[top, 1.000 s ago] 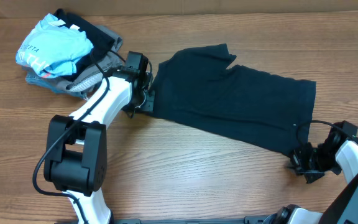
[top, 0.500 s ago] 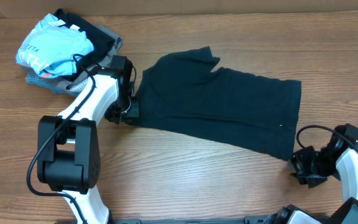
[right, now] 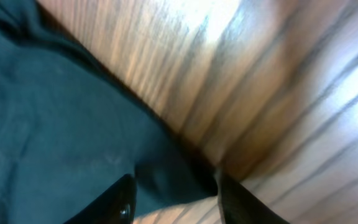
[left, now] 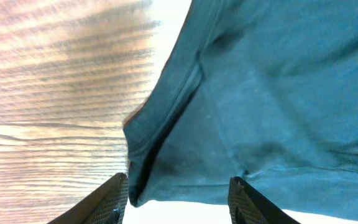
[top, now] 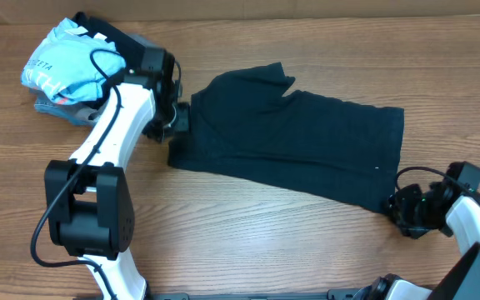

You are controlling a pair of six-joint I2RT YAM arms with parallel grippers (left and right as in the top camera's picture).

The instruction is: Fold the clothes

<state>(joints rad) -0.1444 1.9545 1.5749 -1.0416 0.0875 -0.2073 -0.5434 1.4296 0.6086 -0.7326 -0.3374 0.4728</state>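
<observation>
The dark T-shirt (top: 298, 146) lies spread flat across the middle of the wooden table (top: 248, 250), with a sleeve (top: 269, 79) pointing to the far side. My left gripper (top: 180, 123) hovers over its left edge. In the left wrist view its jaws (left: 178, 182) stand open, with the hemmed corner of the shirt (left: 166, 118) lying loose beneath them. My right gripper (top: 398, 210) is at the shirt's near right corner. In the right wrist view it (right: 174, 182) is open too, and the corner of the dark cloth (right: 166, 171) rests between the fingers, unpinched.
A pile of other garments sits at the far left corner: a light-blue shirt with white lettering (top: 65, 67) on top of grey folded pieces (top: 98, 112). It is just behind my left arm (top: 115, 142). Bare wood runs along the near edge.
Both arms dragged the shirt leftward, then both grippers opened and let it go. The left gripper has since moved slightly toward the far side; the shirt now lies still.
</observation>
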